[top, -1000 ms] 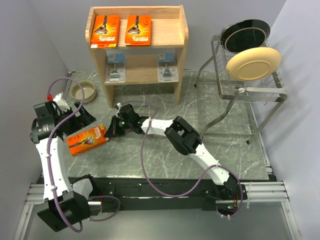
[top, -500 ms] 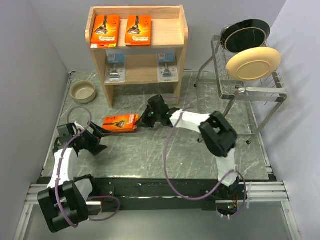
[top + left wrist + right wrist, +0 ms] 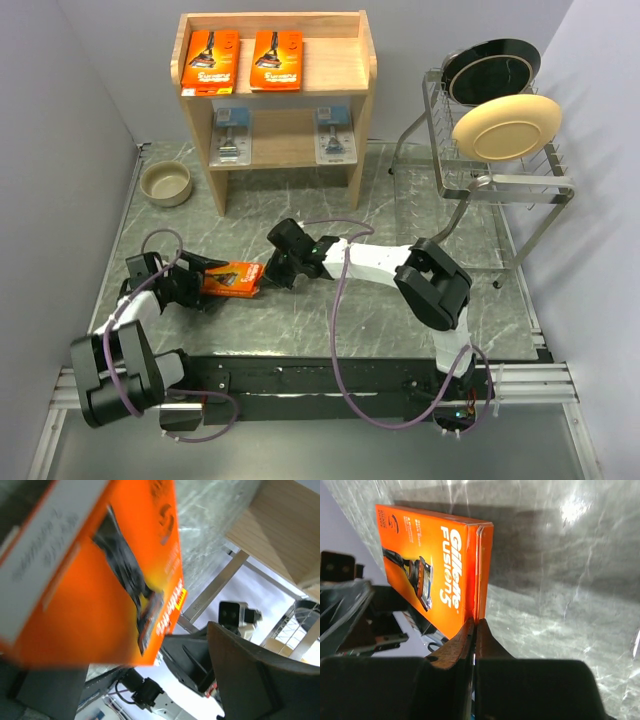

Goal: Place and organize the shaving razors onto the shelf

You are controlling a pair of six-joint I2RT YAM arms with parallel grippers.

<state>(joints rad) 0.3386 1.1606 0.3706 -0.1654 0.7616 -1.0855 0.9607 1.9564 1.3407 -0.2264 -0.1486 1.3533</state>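
One orange pack of shaving razors (image 3: 233, 278) hangs low over the table at the front left, tilted on edge. My right gripper (image 3: 270, 270) is shut on its right edge, and in the right wrist view its tips (image 3: 475, 626) pinch the cardboard seam of the pack (image 3: 435, 575). My left gripper (image 3: 195, 279) stands open at the pack's left end. In the left wrist view the pack (image 3: 85, 565) fills the frame beside one dark finger (image 3: 255, 675). On the wooden shelf (image 3: 335, 62), two orange packs (image 3: 210, 62) (image 3: 276, 60) lie in the top tray. Two blister packs (image 3: 231, 135) (image 3: 335, 133) rest on the lower board.
A small beige bowl (image 3: 165, 182) sits left of the shelf. A wire dish rack (image 3: 500, 185) at the right holds a black plate (image 3: 490, 68) and a cream plate (image 3: 506, 126). Grey walls close in on both sides.
My right gripper carried the orange pack from the front left toward the centre, then back down and left. My left arm came down low, and its open gripper now meets the pack's left end.
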